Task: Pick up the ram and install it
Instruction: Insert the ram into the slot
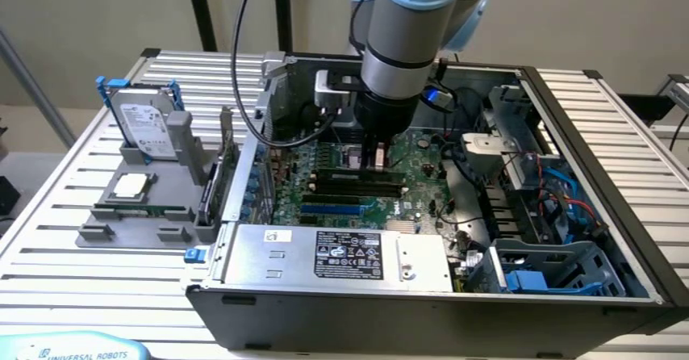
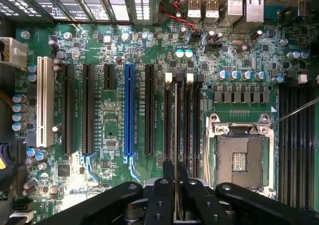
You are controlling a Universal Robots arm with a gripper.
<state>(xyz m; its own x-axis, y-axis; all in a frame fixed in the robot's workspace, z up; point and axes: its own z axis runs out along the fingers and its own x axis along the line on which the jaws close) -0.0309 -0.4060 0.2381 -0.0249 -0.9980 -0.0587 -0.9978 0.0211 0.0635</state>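
Note:
The ram (image 2: 175, 130) appears edge-on in the wrist view as a thin pale strip clamped between my black fingers (image 2: 162, 195). It runs lengthwise along one of the black memory slots (image 2: 185, 120), whose white latches sit at the far end. I cannot tell whether its lower edge is seated in the slot. In the exterior view my gripper (image 1: 377, 165) reaches straight down into the open computer case, its tips just above the motherboard (image 1: 334, 208) and the black slots (image 1: 350, 181). The gripper (image 2: 175, 185) is shut on the ram.
An empty processor socket (image 2: 239, 155) lies beside the slots, and a blue expansion slot (image 2: 129, 110) on the other side. The power supply (image 1: 334, 255) and drive cages (image 1: 549, 271) crowd the case. At the exterior view's left, a grey holder (image 1: 135, 207) carries a hard drive (image 1: 142, 122) and a processor chip (image 1: 129, 185).

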